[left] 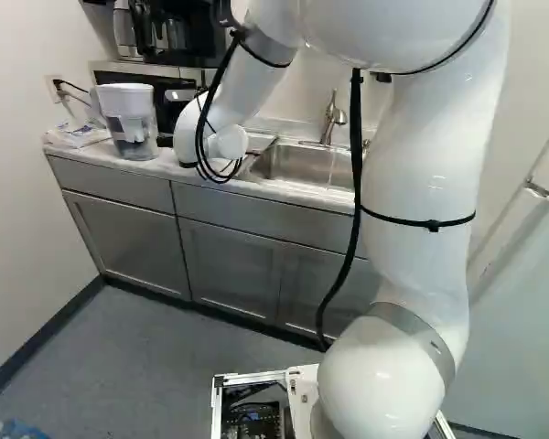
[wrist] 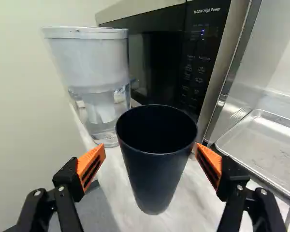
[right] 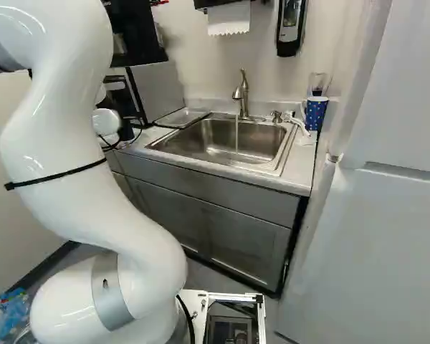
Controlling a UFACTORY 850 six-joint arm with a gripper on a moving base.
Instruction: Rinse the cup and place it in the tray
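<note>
In the wrist view a dark cup (wrist: 154, 179) stands upright on the counter, its mouth facing up. My open gripper (wrist: 150, 157) has one finger on either side of it; a gap shows at one pad, while the other is very close to the cup's wall. The base views do not show the fingers clearly, as the arm's wrist covers them. A shallow metal tray (right: 181, 118) lies beside the sink (right: 222, 143); part of the same tray (wrist: 266, 140) shows beyond one finger. Water runs from the faucet (right: 241, 93) into the sink.
A water filter pitcher (left: 132, 119) and a microwave (wrist: 183, 53) stand close behind the cup. A wall is beside the counter (right: 297, 161). A blue dotted cup (right: 316, 113) stands at the sink's far side, near the fridge (right: 387, 208).
</note>
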